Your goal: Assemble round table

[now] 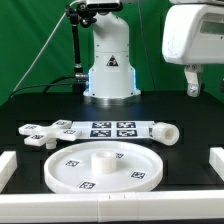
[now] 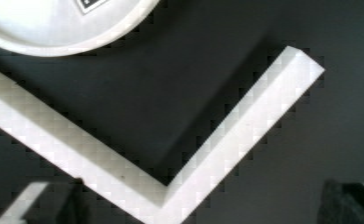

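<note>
On my exterior feed the four-lobed cross piece [image 1: 45,132] lies on the black table [image 1: 30,105], at about ten o'clock from the round disc [image 1: 103,172]. The disc sits flat at the near side, just inside the white rails [image 1: 110,200], with its hub [image 1: 103,154] facing up. The marker board [image 1: 110,128] lies at twelve o'clock from the disc. The short cylinder [image 1: 163,133] rests on its side at two o'clock, just beside the board's end. The arm's base [image 1: 108,65] stands beyond them. The gripper [image 2: 193,200] is spread wide and empty. My wrist feed shows its two blurred fingers [image 2: 28,200] well apart above a corner of the rails, with an arc of the disc also in shot. On the exterior feed it hangs high toward two o'clock, well apart from every part.
</note>
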{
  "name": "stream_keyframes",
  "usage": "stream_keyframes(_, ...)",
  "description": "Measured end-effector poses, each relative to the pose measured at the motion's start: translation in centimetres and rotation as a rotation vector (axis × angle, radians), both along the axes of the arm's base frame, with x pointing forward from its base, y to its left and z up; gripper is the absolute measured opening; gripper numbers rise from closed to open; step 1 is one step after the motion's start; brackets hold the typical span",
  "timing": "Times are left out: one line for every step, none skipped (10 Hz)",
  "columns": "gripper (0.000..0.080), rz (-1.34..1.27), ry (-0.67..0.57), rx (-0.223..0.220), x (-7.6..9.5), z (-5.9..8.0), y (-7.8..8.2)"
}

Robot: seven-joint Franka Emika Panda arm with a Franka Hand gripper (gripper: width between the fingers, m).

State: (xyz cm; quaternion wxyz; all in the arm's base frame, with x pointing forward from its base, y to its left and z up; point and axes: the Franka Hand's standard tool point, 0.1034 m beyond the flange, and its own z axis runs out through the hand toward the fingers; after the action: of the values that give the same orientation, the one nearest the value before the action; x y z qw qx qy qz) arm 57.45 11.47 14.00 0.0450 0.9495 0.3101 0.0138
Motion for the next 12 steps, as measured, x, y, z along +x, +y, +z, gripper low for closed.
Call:
stream_keyframes(0.0649,0.0,0.0,0.0,0.0,0.0,0.0)
stream_keyframes(0.0649,0.0,0.0,0.0,0.0,0.0,0.0)
stream_keyframes(0.0649,0.0,0.0,0.0,0.0,0.0,0.0)
stream_keyframes(0.0649,0.0,0.001,0.001,0.0,0.0,0.0)
stream_keyframes(0.0649,0.044,0.002,0.001,-0.1,-0.2,-0.4)
stream_keyframes(0.0649,0.114,0.006,0.0,-0.7,-1.0,-2.9)
stream_keyframes(0.0649,0.136,0.017,-0.003,-1.2,-1.8,-5.7)
stream_keyframes(0.0649,0.171,0.021,-0.005,-1.4,-2.5,-7.9)
stream_keyframes(0.0649,0.201,0.033,-0.007,-1.5,-3.4,-10.1)
stream_keyframes(0.0649,0.238,0.041,-0.009,-1.3,-4.1,-11.9)
stream_keyframes(0.0649,0.261,0.05,-0.008,-0.9,-4.9,-13.5)
stream_keyframes(0.0649,0.237,0.043,-0.006,-0.7,-4.7,-12.8)
